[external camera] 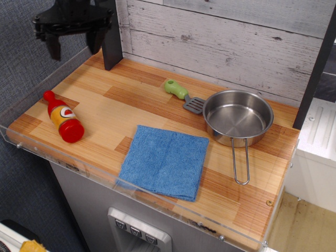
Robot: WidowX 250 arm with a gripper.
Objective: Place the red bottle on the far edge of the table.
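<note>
The red bottle [63, 117] lies on its side at the left end of the wooden table [131, 102], cap pointing to the back left, its yellow label with the chili facing up. It rests close to the clear acrylic rim. My gripper [73, 42] hangs high above the table's back left corner, well above the bottle and apart from it. Its two black fingers [54, 46] are spread and nothing is between them.
A blue cloth [165, 160] lies at the front middle. A steel pan [238, 116] with a long wire handle sits at the right. A green-handled spatula [183, 95] lies beside the pan. A dark post [110, 37] stands at the back left by the plank wall.
</note>
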